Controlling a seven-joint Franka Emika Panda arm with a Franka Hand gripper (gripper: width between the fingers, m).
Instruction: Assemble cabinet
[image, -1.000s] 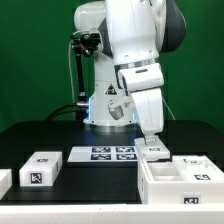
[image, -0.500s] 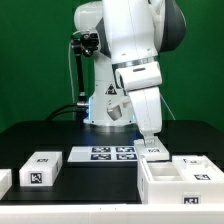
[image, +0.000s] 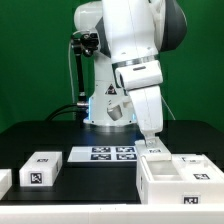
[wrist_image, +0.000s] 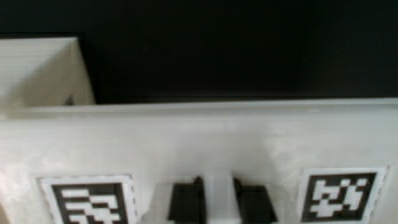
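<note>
Black desk (image: 40, 135) surface carries every part listed here except the held piece, in order from the exterior view's left to its right. At the far left edge we find a small white piece (image: 4, 180), cut off by the frame. Near it, but apart, lies a white block (image: 40, 168) with one square tag on its front face. Further right, the marker board (image: 103, 154) lies flat on the desk in front of the robot's base. The white arm (image: 135, 60) rises behind the board and reaches down toward the exterior view's right. Its hand (image: 151, 147) points straight down and holds a white piece at the rear of the cabinet (image: 185, 182). The cabinet is the large white box at the exterior view's lower right. It rests on the desk with a hollow showing on top.

In the wrist view we look onto a white surface bearing two tags (wrist_image: 86, 200), one on either side of the fingers (wrist_image: 183, 200). The two dark fingers stand close together with a narrow pale strip between them. They are clamped on that strip.
</note>
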